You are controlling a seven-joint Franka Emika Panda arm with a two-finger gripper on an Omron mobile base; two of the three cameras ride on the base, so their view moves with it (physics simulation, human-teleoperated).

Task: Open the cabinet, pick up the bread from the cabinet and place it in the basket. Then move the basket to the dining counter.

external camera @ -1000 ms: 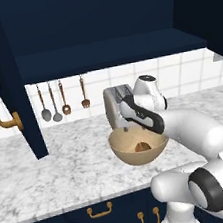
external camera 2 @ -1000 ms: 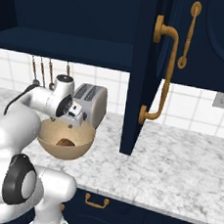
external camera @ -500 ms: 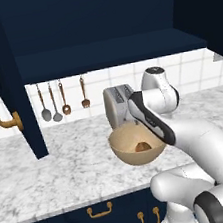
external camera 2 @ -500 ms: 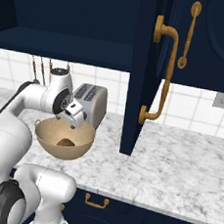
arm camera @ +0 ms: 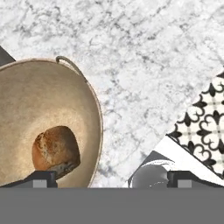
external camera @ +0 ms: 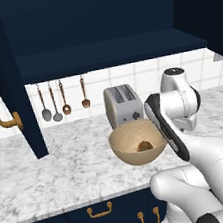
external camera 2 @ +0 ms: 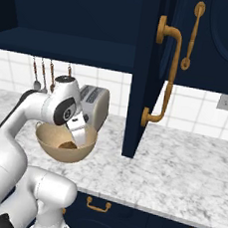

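Observation:
The tan woven basket stands on the marble counter in front of the toaster. The golden-brown bread lies inside it. My gripper hangs open just above the basket's right rim. One fingertip is inside by the bread and the other is outside over the counter. It holds nothing. The navy cabinet stands open, its door swung out and its shelf bare. The dining counter is out of view.
A silver toaster stands right behind the basket. Utensils hang on the tiled wall. The open door hangs over the counter beside the basket. Brass-handled drawers run below. Patterned floor shows past the counter's edge.
The arm's wrist has risen and swung right over the basket. The basket and the bread in it have stayed put, and the gripper has stayed open.

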